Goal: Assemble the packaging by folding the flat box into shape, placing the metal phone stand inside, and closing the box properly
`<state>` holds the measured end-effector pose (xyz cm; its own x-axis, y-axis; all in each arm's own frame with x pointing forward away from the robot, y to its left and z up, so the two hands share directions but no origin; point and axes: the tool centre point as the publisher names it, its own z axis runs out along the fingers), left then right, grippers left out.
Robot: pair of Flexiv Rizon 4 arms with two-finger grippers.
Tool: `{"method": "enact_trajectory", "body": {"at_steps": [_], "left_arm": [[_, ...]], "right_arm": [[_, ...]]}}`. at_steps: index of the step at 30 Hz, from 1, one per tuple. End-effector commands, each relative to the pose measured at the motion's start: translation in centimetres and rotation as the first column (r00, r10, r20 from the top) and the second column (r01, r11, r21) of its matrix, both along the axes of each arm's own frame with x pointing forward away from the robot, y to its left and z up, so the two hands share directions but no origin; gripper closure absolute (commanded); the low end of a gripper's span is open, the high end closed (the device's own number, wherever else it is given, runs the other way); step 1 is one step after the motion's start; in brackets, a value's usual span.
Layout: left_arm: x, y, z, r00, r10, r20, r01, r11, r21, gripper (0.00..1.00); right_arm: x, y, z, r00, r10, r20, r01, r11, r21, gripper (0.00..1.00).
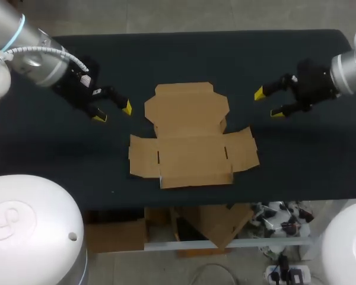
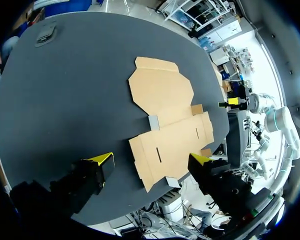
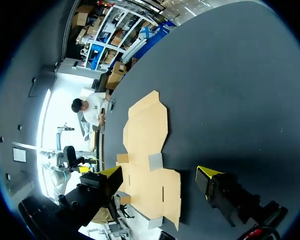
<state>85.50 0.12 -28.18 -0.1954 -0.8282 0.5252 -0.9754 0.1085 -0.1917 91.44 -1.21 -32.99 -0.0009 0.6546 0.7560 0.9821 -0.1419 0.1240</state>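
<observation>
Here, one flat cardboard box (image 1: pixel 193 139) is laid unfolded in the middle of the dark desk (image 1: pixel 59 160). Two claws are counted: the left claw (image 1: pixel 113 113) and the right claw (image 1: pixel 267 104) are held wide open, one at each side of the box, with nothing gripped or touched.

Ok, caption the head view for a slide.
Flat cardboard box unfolded on the black table, left gripper and right gripper open at its sides.

One flat box (image 1: pixel 193 139), two hands (left hand (image 1: pixel 113 113), right hand (image 1: pixel 268 103)), one table (image 1: pixel 225 53).
</observation>
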Motion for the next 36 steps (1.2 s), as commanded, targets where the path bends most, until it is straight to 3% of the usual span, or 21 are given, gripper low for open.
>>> {"method": "enact_trajectory", "body": {"at_steps": [1,11,13,15,18,20,36], "left_arm": [[1.1,-0.1,0.0,1.0,-0.018,-0.006,0.018,1.0,-0.007,0.0],[3.2,-0.2,-0.1,0.999,-0.045,-0.009,0.045,0.999,-0.031,0.0],[3.5,-0.2,-0.2,0.999,-0.053,-0.008,0.053,0.998,-0.038,0.0],[3.8,-0.2,-0.2,0.998,-0.06,-0.009,0.06,0.997,-0.045,0.0],[4.3,-0.1,-0.3,0.998,-0.063,-0.011,0.062,0.997,-0.051,0.0],[4.6,-0.1,-0.3,0.998,-0.067,-0.012,0.066,0.996,-0.053,0.0],[6.3,0.6,0.0,0.996,-0.094,-0.014,0.093,0.994,-0.061,0.0]], "right_arm": [[2.5,0.4,-1.6,0.999,0.039,-0.012,-0.038,0.997,0.061,0.0],[3.8,2.0,-2.5,0.999,0.052,0.013,-0.053,0.996,0.066,0.01],[3.9,2.4,-2.5,0.998,0.059,0.018,-0.06,0.996,0.065,0.16],[4.0,2.8,-2.6,0.998,0.06,0.027,-0.061,0.996,0.058,0.18],[4.3,3.2,-3.0,0.997,0.062,0.04,-0.064,0.996,0.055,0.43],[4.5,3.3,-3.3,0.997,0.065,0.043,-0.067,0.996,0.06,0.51],[6.6,5.1,-6.0,0.995,0.072,0.075,-0.077,0.995,0.058,0.51]]}}
